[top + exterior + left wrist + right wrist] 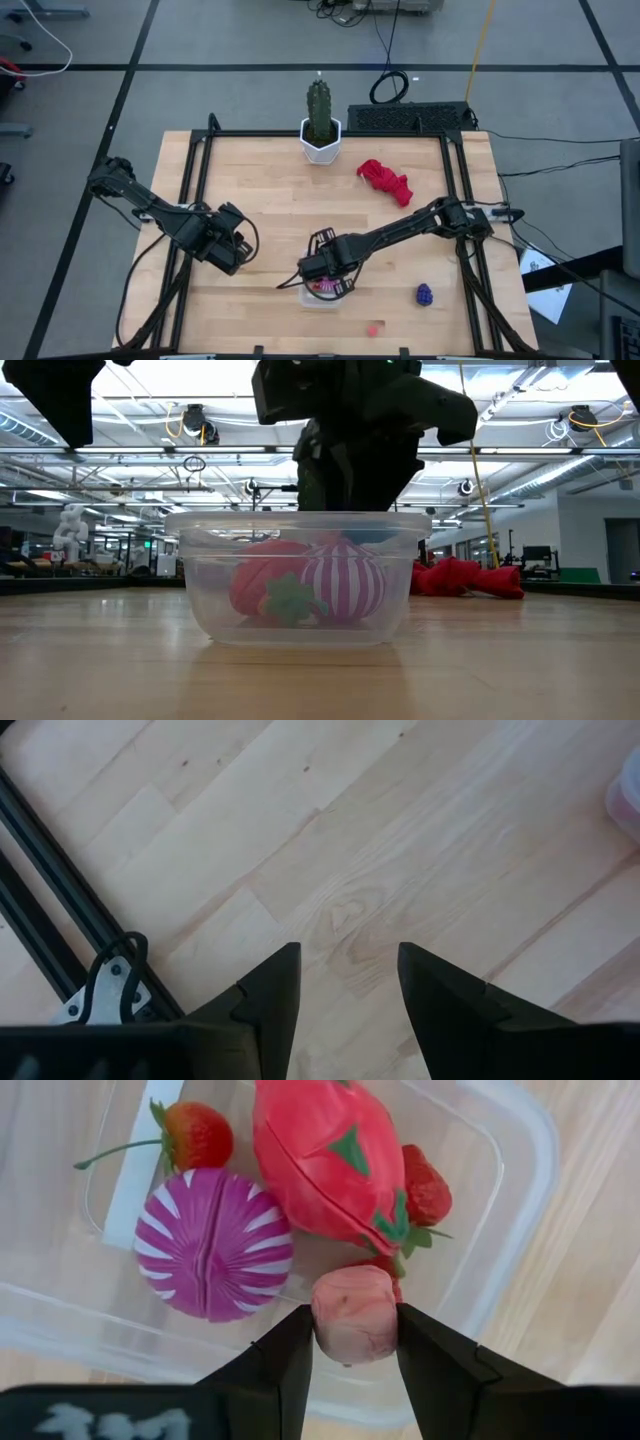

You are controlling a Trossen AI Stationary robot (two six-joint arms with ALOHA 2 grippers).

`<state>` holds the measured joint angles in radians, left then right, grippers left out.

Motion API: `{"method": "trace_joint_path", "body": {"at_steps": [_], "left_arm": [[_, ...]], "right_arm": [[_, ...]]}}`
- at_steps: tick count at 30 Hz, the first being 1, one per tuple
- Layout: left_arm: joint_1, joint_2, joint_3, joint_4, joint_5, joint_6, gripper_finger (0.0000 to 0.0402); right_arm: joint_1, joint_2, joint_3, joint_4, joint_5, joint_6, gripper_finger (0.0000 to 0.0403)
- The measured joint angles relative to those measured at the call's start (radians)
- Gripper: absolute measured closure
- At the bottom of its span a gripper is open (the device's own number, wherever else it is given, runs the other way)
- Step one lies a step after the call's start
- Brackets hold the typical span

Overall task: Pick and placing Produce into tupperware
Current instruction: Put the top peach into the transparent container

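The clear tupperware [322, 293] [520, 1200] stands near the table's front middle. In it lie a magenta striped round piece [213, 1245], a big red fruit [330, 1160] and strawberries [197, 1135]. My right gripper [325, 280] [355, 1322] hangs over it, pointing down, shut on a small pink piece [352, 1305]. A dark purple grape bunch [424, 294] and a tiny pink piece [374, 327] lie on the wood to the right. My left gripper [230, 255] [348, 980] waits open over bare wood at the left. My right gripper pinches the small pink piece by two opposite sides [325, 1328] between its two fingers [290, 1350]. The fingers come from above, pointing steeply down. The piece sits over the tupperware's inside, beside the striped piece; whether it touches the fruits below, I cannot tell.
A green cactus in a white pot [320, 145] stands at the far edge, and a red cloth [387, 182] lies at the far right. Black frame rails [192, 180] run along the table's sides. Bare wood lies between the two grippers.
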<state>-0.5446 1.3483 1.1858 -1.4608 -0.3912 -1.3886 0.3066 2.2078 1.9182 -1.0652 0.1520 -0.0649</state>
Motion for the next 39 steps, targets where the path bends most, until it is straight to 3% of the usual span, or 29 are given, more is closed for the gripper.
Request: {"method": "trace_joint_path", "body": {"at_steps": [39], "left_arm": [[0.000, 0.000, 0.000, 0.001, -0.001, 0.005, 0.0227]], "right_arm": [[0.000, 0.000, 0.000, 0.006, 0.001, -0.082, 0.0272]]}}
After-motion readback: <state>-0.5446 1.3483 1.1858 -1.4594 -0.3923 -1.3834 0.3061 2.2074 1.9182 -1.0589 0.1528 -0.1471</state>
